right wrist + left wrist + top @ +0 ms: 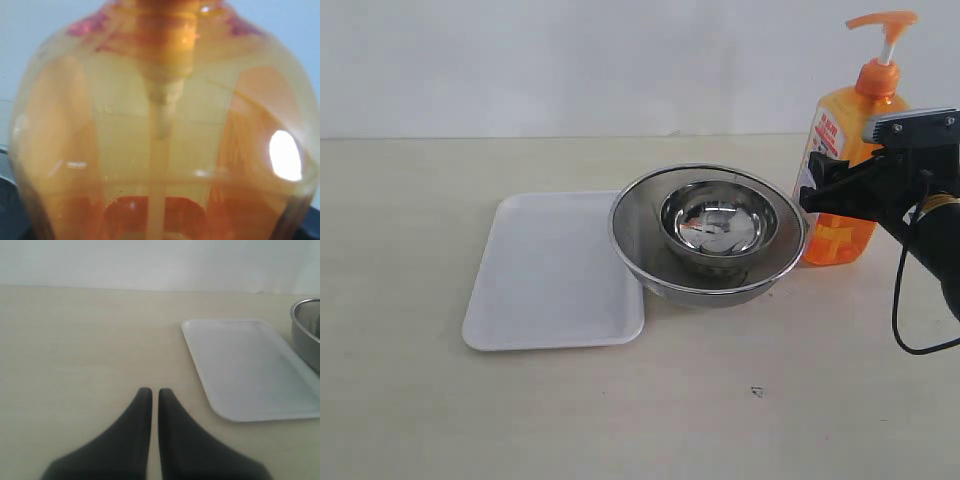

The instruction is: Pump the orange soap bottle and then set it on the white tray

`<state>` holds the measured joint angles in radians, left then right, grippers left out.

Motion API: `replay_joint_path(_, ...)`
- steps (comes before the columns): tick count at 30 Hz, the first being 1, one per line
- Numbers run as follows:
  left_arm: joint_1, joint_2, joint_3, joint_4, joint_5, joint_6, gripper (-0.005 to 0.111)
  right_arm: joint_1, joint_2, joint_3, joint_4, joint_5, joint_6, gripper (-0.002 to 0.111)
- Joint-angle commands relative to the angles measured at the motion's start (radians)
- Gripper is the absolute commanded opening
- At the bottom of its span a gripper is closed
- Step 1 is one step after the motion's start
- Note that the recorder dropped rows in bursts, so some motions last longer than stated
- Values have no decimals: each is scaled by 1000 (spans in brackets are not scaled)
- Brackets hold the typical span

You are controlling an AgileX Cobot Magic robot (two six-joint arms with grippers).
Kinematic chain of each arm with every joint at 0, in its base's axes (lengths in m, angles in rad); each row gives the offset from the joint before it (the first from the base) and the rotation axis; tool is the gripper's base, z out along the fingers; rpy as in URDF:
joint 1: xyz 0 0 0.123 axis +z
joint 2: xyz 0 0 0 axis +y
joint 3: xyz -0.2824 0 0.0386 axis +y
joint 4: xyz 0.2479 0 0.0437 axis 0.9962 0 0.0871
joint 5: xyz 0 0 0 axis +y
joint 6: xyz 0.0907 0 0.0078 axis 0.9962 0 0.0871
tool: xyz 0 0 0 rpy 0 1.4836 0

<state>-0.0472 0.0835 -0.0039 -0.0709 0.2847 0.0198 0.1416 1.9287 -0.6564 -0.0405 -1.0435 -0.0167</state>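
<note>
The orange soap bottle (843, 150) stands upright on the table at the far right, behind the bowls, with its pump head (883, 22) raised. My right gripper (817, 195) reaches in from the right, its jaws on either side of the bottle's middle. Up close the bottle (165, 130) fills the right wrist view, and only dark fingers (6, 210) show at the lower corners, so contact is unclear. The white tray (552, 275) lies flat at centre left. My left gripper (155, 391) hovers shut and empty over bare table beside the tray (250, 370).
Two nested round steel bowls (710, 232) stand between tray and bottle, the outer rim overlapping the tray's right edge. That outer bowl's rim (306, 330) shows in the left wrist view. A black cable (902, 310) loops below the right arm.
</note>
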Motion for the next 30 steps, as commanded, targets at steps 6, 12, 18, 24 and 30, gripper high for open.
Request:
replay_joint_path(6,2,-7,4,-23,-3,-4,5,-3,-7,-4,4,-37,-5,0)
replay_joint_path(12,2,-7,4,-18,-1,-2,5,-3,-7,-4,4,-37,-5,0)
replay_joint_path(18,26,-7,4,-13,3,16,5,-3,-7,-4,4,-37,-5,0)
replay_joint_path(24,29,-30,4,-15,15,16,5,-3,-7,-4,4,-37,-5,0)
replay_joint_path(30,29,-69,4,-15,15,16,5,-3,-7,-4,4,-37,-5,0)
